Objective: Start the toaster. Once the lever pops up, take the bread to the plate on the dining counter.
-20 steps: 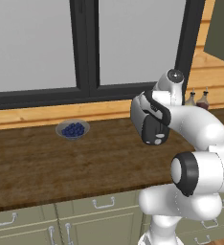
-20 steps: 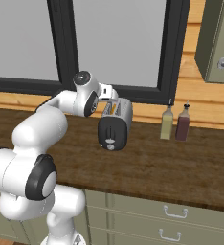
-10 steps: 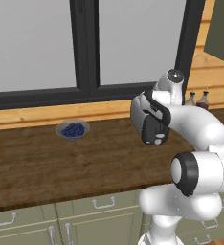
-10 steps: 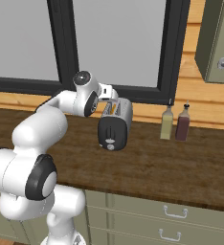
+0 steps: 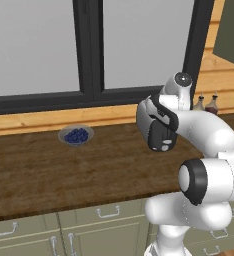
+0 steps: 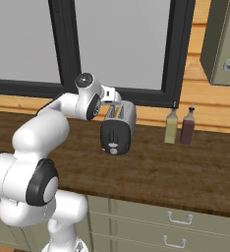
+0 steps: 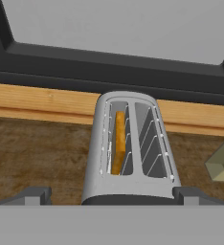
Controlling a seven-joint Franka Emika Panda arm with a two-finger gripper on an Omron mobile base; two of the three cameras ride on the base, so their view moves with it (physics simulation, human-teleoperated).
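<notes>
The toaster [image 6: 118,127] is a silver box with a dark front, standing on the dark wood worktop [image 6: 176,170] below the window; it also shows as the toaster [image 5: 156,127] and the toaster [image 7: 128,158]. The bread [image 7: 117,141], a thin tan-yellow slice, stands on edge in its left slot; the right slot is empty. My gripper [image 7: 113,196] hangs just above the toaster's near end, open wide, with one fingertip on each side and nothing between them. The plate and the dining counter are out of view.
A small grey bowl of blueberries [image 5: 76,135] sits on the worktop to the left. Two bottles [image 6: 171,126] [image 6: 187,126] stand right of the toaster by the wooden sill. Olive-grey drawers [image 6: 176,224] run below the worktop's front edge.
</notes>
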